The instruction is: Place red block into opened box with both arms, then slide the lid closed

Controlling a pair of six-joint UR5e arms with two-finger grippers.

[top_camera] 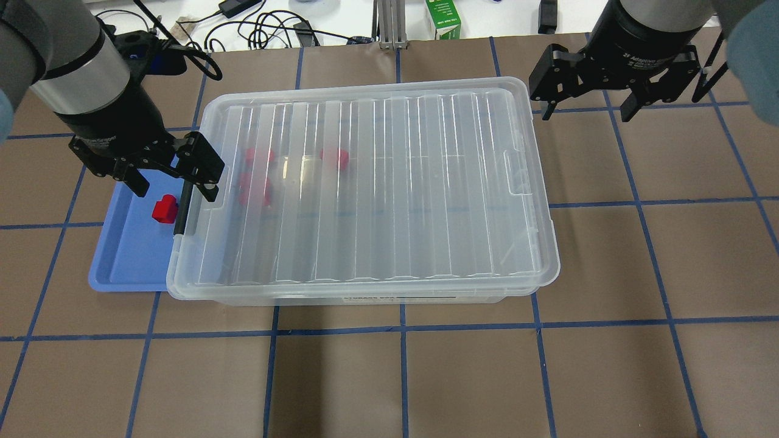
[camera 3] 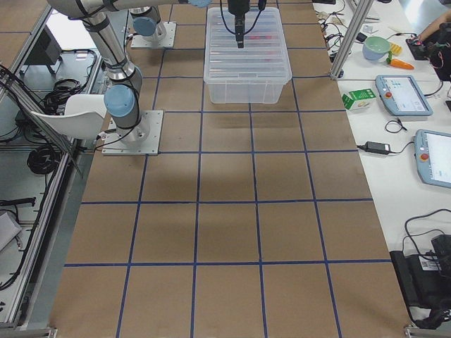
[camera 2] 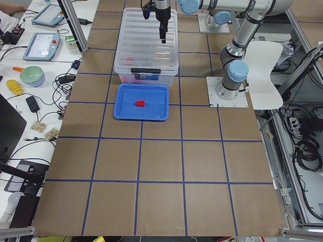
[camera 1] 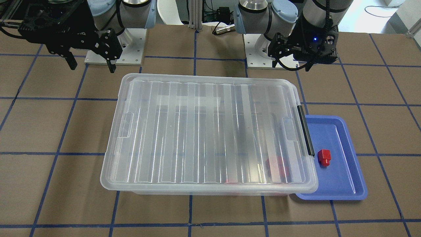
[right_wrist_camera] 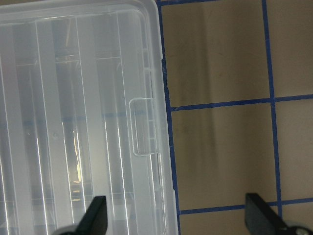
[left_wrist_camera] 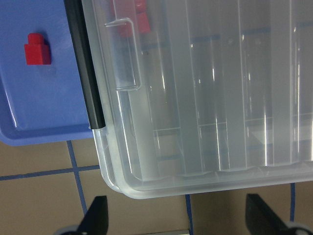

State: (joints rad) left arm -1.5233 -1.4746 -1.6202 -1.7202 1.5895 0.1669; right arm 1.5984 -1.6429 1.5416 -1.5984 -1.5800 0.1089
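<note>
Red block [top_camera: 164, 210] lies on blue tray [top_camera: 125, 261], at 9 o'clock of the box [top_camera: 365, 298] seen from overhead. Lid [top_camera: 377, 182] covers the box.

Left pincer [top_camera: 175, 190] hangs by that end, jaws apart. Right pincer [top_camera: 587, 114] at 2 o'clock, jaws apart, empty.

Block judged light, rigid, slick: grip the cube's flat faces, not the stub. Lid likely flexes: push at an end notch

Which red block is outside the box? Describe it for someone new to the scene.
Find the large clear box mid-table, lid on. A shallow blue tray lies beside its short end with the black clip. The red block sits alone on that tray, uncovered; the other red blocks show only blurred through the lid.
</note>
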